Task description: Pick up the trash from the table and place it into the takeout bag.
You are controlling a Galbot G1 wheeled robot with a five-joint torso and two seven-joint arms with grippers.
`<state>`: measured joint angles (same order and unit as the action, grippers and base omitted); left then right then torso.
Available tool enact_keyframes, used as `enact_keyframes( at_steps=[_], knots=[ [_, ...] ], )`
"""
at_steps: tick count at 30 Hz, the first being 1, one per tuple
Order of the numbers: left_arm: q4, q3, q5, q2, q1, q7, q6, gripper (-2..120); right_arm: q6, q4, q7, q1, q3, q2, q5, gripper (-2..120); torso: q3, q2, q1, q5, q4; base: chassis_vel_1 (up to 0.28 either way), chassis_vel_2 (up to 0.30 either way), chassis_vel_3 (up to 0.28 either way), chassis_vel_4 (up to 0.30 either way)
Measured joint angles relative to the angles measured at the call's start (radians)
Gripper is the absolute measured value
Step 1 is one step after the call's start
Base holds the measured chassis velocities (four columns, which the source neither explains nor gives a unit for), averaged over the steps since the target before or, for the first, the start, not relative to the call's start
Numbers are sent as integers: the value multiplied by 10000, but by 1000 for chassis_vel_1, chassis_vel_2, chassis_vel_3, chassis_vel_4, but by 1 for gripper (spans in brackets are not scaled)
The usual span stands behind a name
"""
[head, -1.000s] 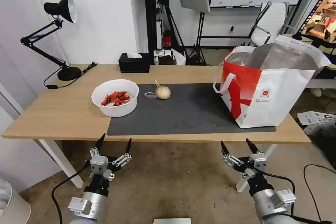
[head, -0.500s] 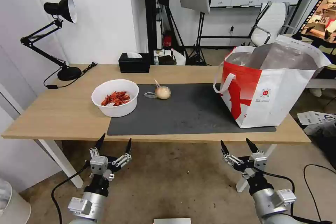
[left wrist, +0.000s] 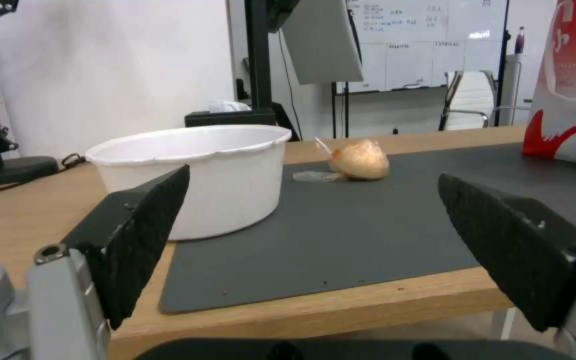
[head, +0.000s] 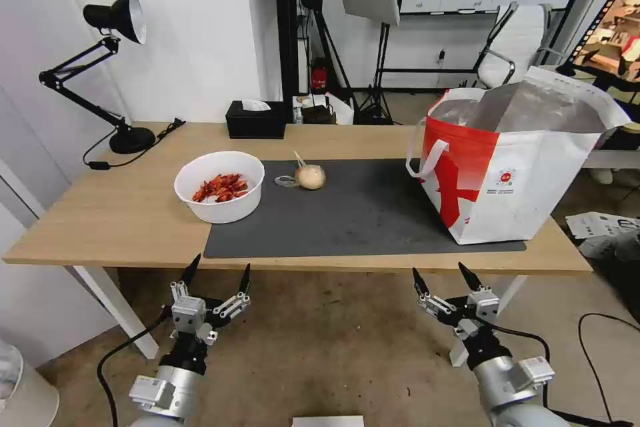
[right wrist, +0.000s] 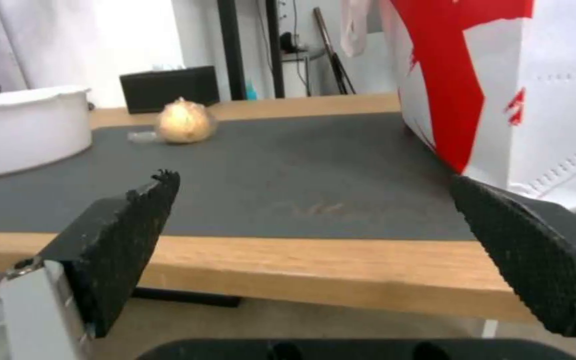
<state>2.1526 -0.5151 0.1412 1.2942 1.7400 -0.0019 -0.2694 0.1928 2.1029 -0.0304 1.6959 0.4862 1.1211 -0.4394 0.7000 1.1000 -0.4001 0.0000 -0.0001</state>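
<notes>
On the light-wood table (head: 120,220) a white bowl of red shells (head: 219,185) (left wrist: 198,175) (right wrist: 25,127) rests at the dark mat's left edge. A round beige lump with clear wrap (head: 309,176) (left wrist: 359,160) (right wrist: 183,121) lies on the mat to the right of the bowl. The white and red takeout bag (head: 517,167) (right wrist: 515,85) stands open at the right end, foil lining showing. My left gripper (head: 217,265) hangs open in front of the table's front edge, above table-top height, on the bowl's side. In front of the edge near the bag, my right gripper (head: 440,273) is open too. Both hold nothing.
A black tissue box (head: 255,119) sits at the table's back edge, and a black desk lamp (head: 113,67) at the back left. Behind are light stands and a white chair (head: 517,40). Papers (head: 603,227) lie on the floor at right.
My right gripper has shifted slightly left. The left arm and the table's things have not moved.
</notes>
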Motion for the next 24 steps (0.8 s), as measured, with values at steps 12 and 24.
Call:
enact_keyframes(
  at_steps=[12,24],
  knots=[
    [23,-78,2,-7,-21,-3,3,100,-788,-839,171,-3794,-2333,-1841,-2166,100,1,0,0,1,4,0,0,0,0],
    [-182,-280,7,129,-47,3,58,100,-2073,-5705,-1274,-11978,-7737,-848,-4299,100,2,-2,-1,-3,2,0,0,0,0]
  ],
)
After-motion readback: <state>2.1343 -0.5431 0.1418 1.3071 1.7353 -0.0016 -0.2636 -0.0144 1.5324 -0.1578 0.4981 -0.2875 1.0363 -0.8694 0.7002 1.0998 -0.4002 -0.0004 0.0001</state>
